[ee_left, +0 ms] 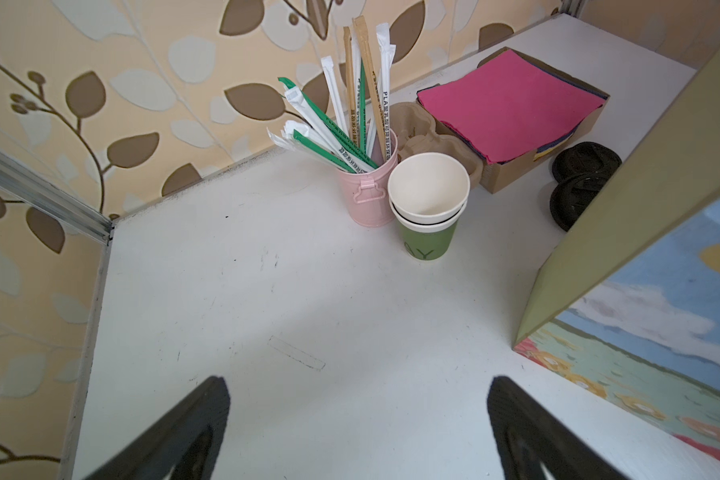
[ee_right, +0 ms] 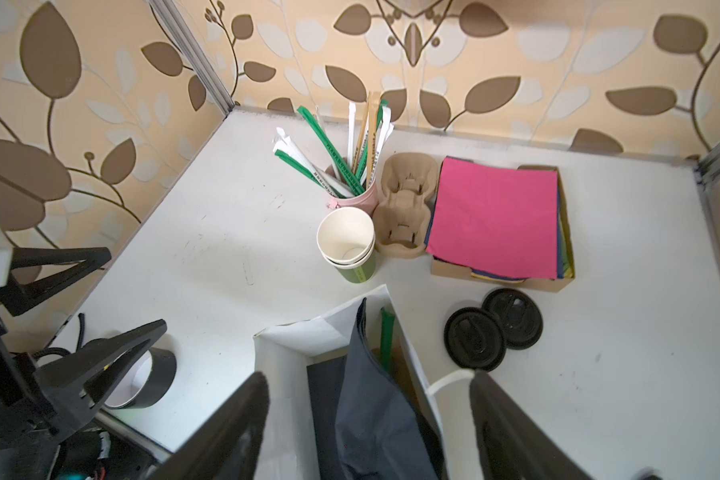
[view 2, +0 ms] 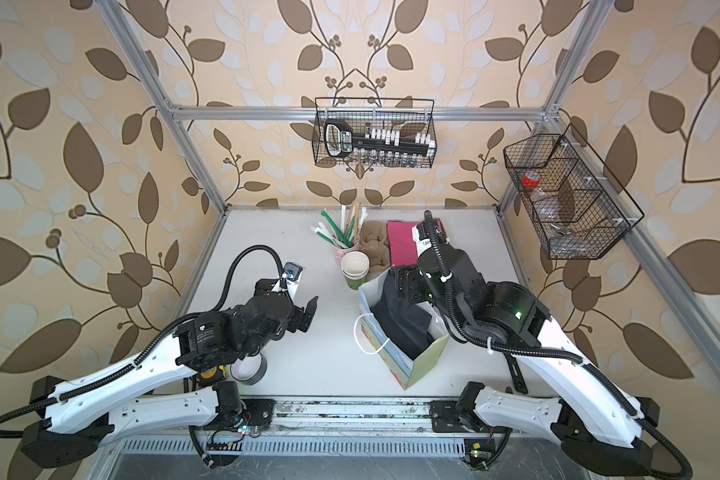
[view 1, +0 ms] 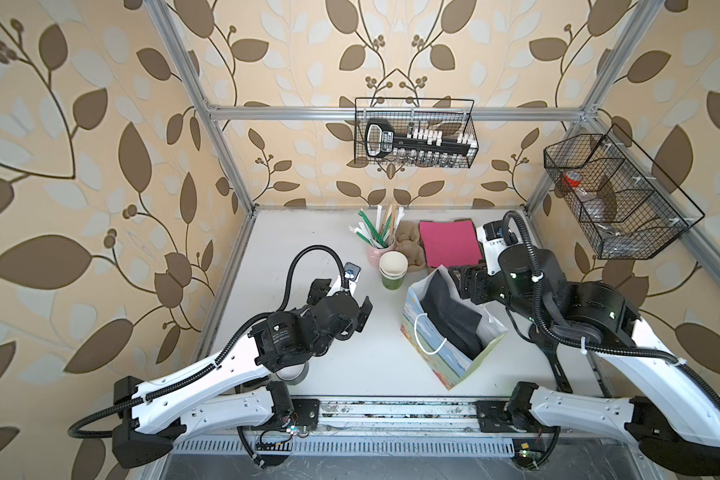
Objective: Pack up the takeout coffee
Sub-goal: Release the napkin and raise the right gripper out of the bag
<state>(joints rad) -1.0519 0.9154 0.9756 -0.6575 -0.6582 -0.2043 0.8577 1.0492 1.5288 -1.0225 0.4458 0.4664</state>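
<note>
Since the right pincer [ee_right: 368, 376] hangs jaws apart just over the gift bag [ee_right: 292, 336], white handle [ee_right: 449, 380] right by one jaw, lifting off could snag it and tip the bag (the takeout coffee isn't visible, maybe under the dark napkin [ee_right: 375, 415] below), and the left pincer [ee_left: 358, 380] is wide apart too.

We read "AY" on side of lower green paper cup [ee_left: 427, 246] in stack. We read "PLA" on white paper-wrapped straw [ee_left: 385, 97] standing in pink metal bucket [ee_left: 366, 205]. Print on green-striped straw wrappers [ee_left: 329, 139] too small for us.
</note>
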